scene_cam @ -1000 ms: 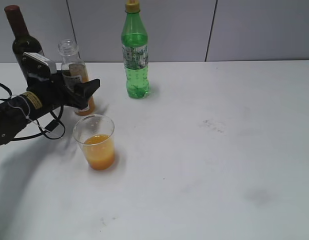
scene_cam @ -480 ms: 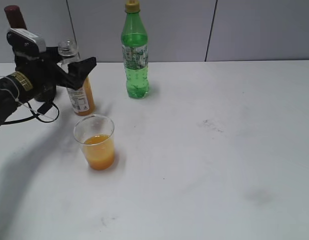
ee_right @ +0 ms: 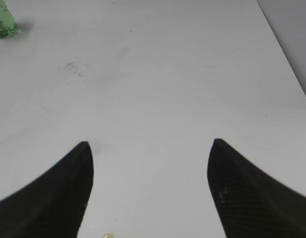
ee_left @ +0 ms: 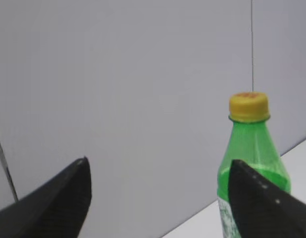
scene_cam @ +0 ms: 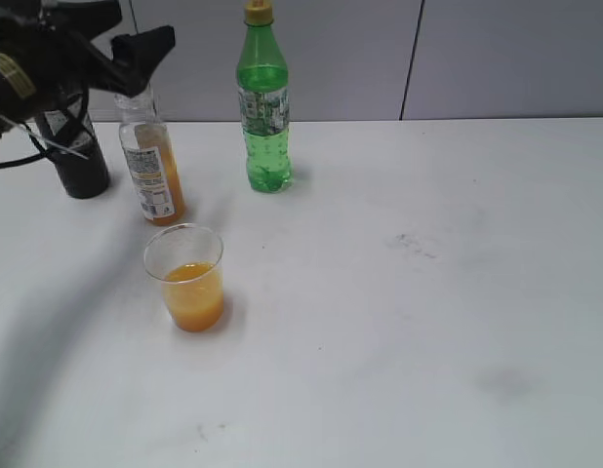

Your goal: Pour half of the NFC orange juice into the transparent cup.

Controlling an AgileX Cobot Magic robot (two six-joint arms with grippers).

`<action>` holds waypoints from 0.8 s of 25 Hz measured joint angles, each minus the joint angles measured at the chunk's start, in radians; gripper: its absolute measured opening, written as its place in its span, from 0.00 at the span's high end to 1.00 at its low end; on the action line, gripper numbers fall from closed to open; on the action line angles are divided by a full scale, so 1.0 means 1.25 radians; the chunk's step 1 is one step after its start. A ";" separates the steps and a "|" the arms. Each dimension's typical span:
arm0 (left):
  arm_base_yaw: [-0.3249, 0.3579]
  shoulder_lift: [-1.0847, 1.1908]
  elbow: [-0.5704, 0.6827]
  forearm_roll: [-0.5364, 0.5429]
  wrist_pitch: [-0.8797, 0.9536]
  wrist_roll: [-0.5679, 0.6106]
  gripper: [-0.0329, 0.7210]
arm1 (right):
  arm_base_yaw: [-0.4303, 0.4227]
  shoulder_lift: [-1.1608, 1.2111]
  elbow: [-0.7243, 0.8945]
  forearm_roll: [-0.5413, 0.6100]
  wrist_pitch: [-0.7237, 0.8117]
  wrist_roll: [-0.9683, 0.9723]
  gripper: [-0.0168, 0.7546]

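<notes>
The NFC orange juice bottle (scene_cam: 153, 171) stands upright at the back left of the white table, with orange liquid in its lower part. The transparent cup (scene_cam: 185, 278) stands in front of it, about a third full of orange juice. My left gripper (scene_cam: 150, 44) is open and empty, raised above the bottle's top and apart from it. In the left wrist view the open left gripper (ee_left: 158, 171) frames the wall and part of the green soda bottle. My right gripper (ee_right: 150, 148) is open and empty over bare table; it is out of the exterior view.
A tall green soda bottle (scene_cam: 263, 102) with a yellow cap stands at the back middle; it also shows in the left wrist view (ee_left: 249, 148). A dark wine bottle (scene_cam: 79, 166) stands at the far left behind my left arm. A grey wall runs behind the table.
My left gripper has let go of the juice bottle and risen from beside it to above its top. The bottle and the cup have stayed in place.
</notes>
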 joint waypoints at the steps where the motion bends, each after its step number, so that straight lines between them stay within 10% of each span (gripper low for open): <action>1: -0.001 -0.017 -0.008 0.007 0.024 -0.014 0.07 | 0.000 0.000 0.000 0.000 0.000 0.000 0.26; 9: -0.005 -0.161 -0.108 0.046 0.243 -0.104 0.07 | 0.000 0.000 0.000 0.000 0.000 -0.001 0.26; 20: -0.006 -0.342 -0.277 0.324 0.719 -0.488 0.08 | 0.000 0.000 0.000 0.000 0.000 0.000 0.26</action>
